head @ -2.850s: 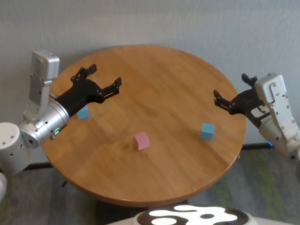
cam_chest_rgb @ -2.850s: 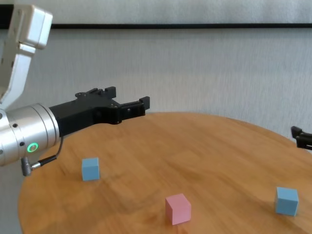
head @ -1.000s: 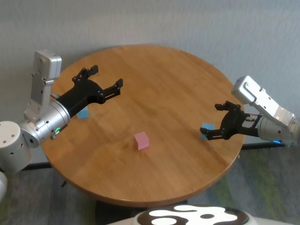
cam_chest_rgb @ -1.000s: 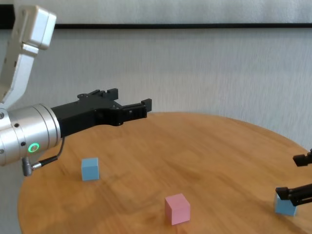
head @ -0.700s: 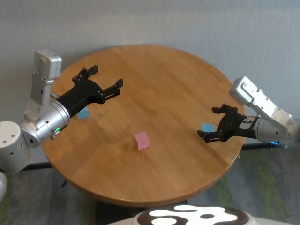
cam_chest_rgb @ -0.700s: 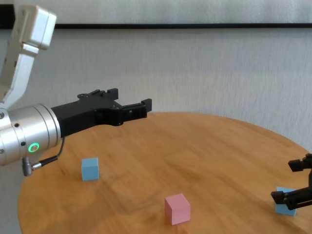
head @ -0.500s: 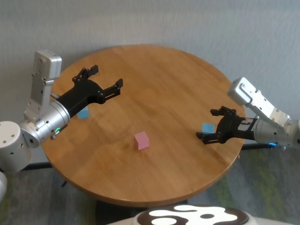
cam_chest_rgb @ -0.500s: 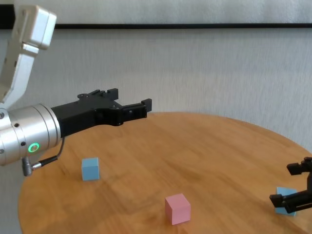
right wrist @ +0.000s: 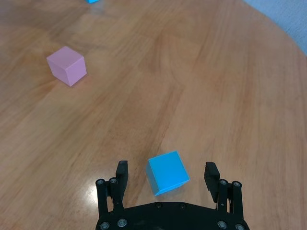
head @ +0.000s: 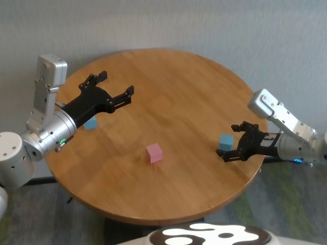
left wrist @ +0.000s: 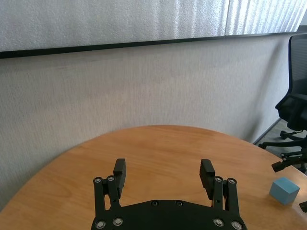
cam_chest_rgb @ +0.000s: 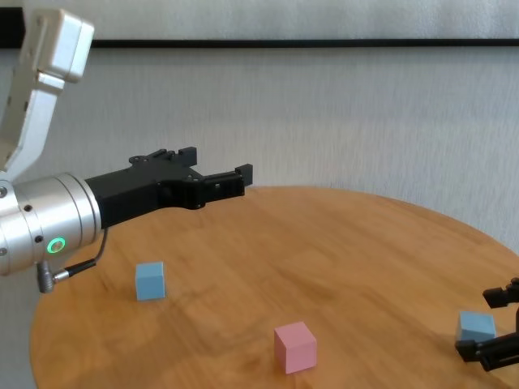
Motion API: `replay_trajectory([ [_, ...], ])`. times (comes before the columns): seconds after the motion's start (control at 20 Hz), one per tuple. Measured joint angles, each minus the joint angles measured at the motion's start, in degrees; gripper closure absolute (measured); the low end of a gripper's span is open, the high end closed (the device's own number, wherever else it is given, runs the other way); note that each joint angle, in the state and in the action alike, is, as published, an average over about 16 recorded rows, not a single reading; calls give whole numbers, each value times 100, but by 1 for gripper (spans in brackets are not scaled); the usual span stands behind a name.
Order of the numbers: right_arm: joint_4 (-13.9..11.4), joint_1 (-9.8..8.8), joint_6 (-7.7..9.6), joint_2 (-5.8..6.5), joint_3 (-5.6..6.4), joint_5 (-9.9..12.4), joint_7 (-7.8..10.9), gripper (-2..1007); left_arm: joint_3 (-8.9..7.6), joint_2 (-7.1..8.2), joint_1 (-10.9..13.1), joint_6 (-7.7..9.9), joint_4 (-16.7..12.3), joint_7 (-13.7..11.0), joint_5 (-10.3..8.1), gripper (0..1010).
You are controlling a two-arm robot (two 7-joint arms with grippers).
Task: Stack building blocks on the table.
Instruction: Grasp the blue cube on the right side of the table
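The round wooden table [head: 173, 87] holds a pink cube [head: 154, 152] near its middle, a light blue cube [head: 90, 123] at the left and a second light blue cube [head: 225, 142] near the right edge. My right gripper [head: 228, 141] is open and low over the table, with one finger on each side of the right blue cube [right wrist: 167, 172]; there is a gap on both sides. My left gripper [head: 115, 82] is open and empty, held above the table over the left blue cube [cam_chest_rgb: 150, 280]. The pink cube [right wrist: 66, 65] lies beyond the right gripper.
The table's right rim [head: 263, 148] runs close behind the right gripper. A black office chair [left wrist: 295, 96] stands off the table in the left wrist view. A grey wall [cam_chest_rgb: 324, 113] rises behind the table.
My right gripper has come down from beside the table's edge and moved in around the right blue cube. The left arm and the cubes have not moved.
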Motion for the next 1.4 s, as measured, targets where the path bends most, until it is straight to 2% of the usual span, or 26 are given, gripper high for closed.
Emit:
replay_trajectory([
  [0.8, 303, 91, 80, -190, 75, -193, 125, 0, 0, 0, 0, 0, 0, 0, 0, 10],
  [1.4, 471, 177, 118, -311, 90, -288, 133, 0, 0, 0, 0, 0, 0, 0, 0, 10],
])
